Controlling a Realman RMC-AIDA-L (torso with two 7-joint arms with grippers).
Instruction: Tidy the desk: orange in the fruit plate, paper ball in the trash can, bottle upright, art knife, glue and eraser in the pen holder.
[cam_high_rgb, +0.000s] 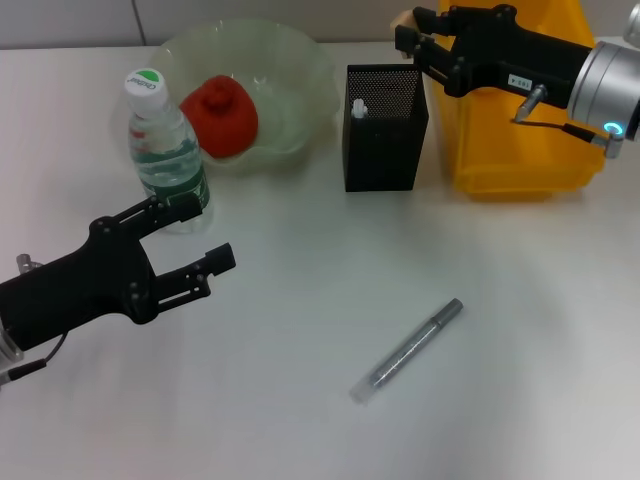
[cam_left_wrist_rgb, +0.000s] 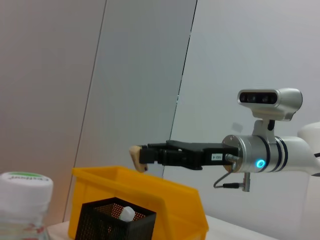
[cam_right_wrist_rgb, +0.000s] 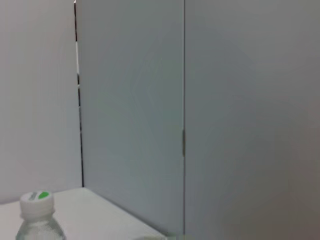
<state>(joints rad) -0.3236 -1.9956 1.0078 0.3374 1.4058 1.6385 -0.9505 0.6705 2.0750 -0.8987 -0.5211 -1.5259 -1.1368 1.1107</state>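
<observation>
Eraser (cam_high_rgb: 403, 19) in right pincer (cam_high_rgb: 408, 30)

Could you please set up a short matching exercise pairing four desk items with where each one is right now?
Items:
1. orange
2. bottle
3. eraser
4. silver pen

Places:
A. held in the right gripper, above the pen holder
B. lying flat on the table
C. in the fruit plate
D. upright beside the left gripper

Pairs: 1-C, 2-D, 3-A, 4-B
</observation>
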